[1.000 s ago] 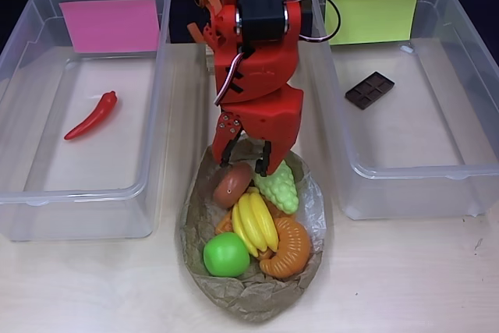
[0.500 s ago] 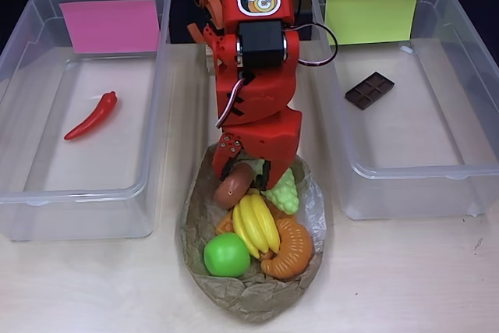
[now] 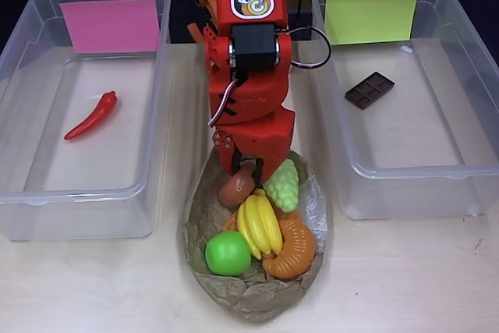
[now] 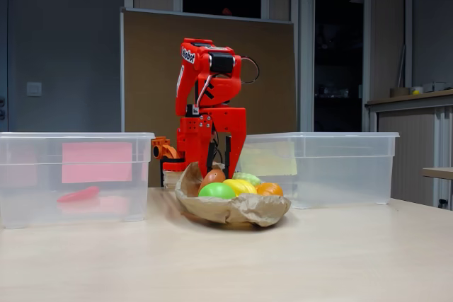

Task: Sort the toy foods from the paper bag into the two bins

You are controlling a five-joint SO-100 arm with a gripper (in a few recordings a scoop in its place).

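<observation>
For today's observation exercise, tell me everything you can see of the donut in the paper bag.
The donut is a small brown plastic piece, smooth and rounded, plain brown all over. It lies tilted at the back of the crumpled bag, beside the grapes and above the bananas in the overhead view. The red gripper has come down over its upper end, fingers either side; whether they grip it is unclear.

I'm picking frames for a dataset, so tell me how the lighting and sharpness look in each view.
Overhead view: bright, even light, sharp; mild glare on the tape patch of the paper bag. Fixed view: dimmer, with a dark background; the claw is in shade, and the chili is hazy through the wall of the bin.
</observation>
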